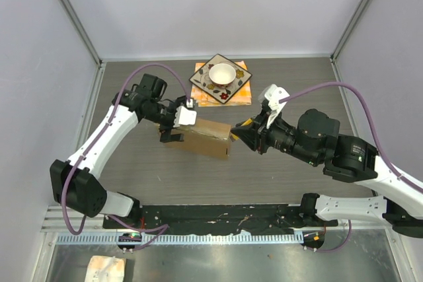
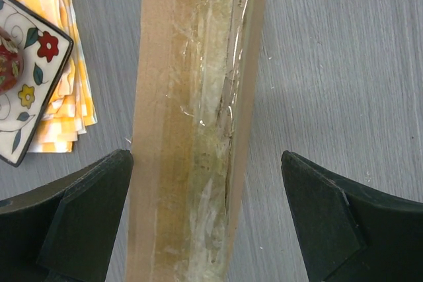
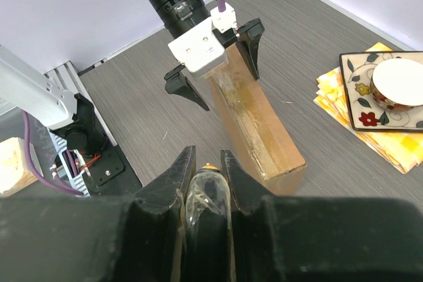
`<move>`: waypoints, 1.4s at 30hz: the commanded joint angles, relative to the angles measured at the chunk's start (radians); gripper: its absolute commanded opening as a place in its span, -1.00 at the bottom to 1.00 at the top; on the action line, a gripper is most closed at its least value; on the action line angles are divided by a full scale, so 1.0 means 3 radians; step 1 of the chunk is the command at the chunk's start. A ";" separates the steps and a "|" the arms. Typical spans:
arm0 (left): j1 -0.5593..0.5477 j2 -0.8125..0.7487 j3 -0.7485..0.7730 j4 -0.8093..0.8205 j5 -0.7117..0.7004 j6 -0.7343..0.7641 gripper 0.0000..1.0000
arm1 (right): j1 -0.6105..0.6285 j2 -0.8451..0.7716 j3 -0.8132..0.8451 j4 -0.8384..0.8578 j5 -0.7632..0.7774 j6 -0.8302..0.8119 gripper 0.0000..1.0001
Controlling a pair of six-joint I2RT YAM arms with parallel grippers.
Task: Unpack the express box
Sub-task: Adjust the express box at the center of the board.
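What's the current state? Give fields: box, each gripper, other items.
box: express box on the table, narrow face with clear tape facing up
left gripper: left gripper open, fingers on either side of the box's end, not clamped
right gripper: right gripper shut on a glossy object with an orange tip, type unclear, at the box's other end
other items: white bowl on a patterned square plate, plate on a yellow checked napkin, behind the box
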 commanded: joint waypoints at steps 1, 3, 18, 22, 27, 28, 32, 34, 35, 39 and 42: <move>0.0005 0.0065 0.0153 0.0084 -0.0007 0.0026 0.99 | -0.0013 -0.0036 0.0003 0.0084 -0.0072 0.0022 -0.99; 0.0021 0.0095 0.0178 0.0095 -0.0023 0.0011 1.00 | -0.0013 -0.0036 -0.0002 0.0079 -0.0092 0.0017 -0.99; 0.0266 0.0351 0.0204 -0.0171 -0.0135 0.0307 0.99 | -0.0018 0.0041 -0.0002 0.0084 -0.0184 0.0027 -0.99; 0.0277 0.0423 0.0204 -0.0263 -0.0089 0.0435 0.99 | -0.0028 0.0067 -0.0008 0.0084 -0.0169 0.0017 -0.99; 0.0057 0.0474 0.0285 -0.0554 -0.0008 0.0374 0.61 | -0.0059 0.0097 -0.0003 0.0084 -0.0169 -0.0004 -0.99; -0.0024 0.0464 0.0270 -0.0575 0.0013 0.0359 0.58 | -0.0069 0.0113 0.0003 0.0084 -0.0174 -0.0009 -0.99; -0.0280 0.0280 0.0061 -0.0355 0.0079 0.0069 0.35 | -0.0095 0.0108 0.0008 0.0073 -0.0164 -0.0004 -0.99; -0.0418 0.0244 0.0020 -0.0278 0.0115 -0.0050 0.23 | -0.0100 0.0097 0.0003 0.0058 -0.0159 0.0012 -0.98; -0.0449 0.0259 0.0030 -0.0278 0.0130 -0.0131 0.03 | -0.0095 0.0087 0.0003 0.0063 -0.0144 0.0017 -0.99; -0.0536 0.0300 0.0112 -0.0222 0.0182 -0.0494 -0.60 | -0.0105 0.0062 0.0023 0.0027 -0.0098 0.0042 -0.99; -0.0603 0.0310 0.0127 -0.0166 0.0182 -0.0653 -0.54 | -0.0105 0.0026 0.0054 -0.0019 -0.0057 0.0042 -0.99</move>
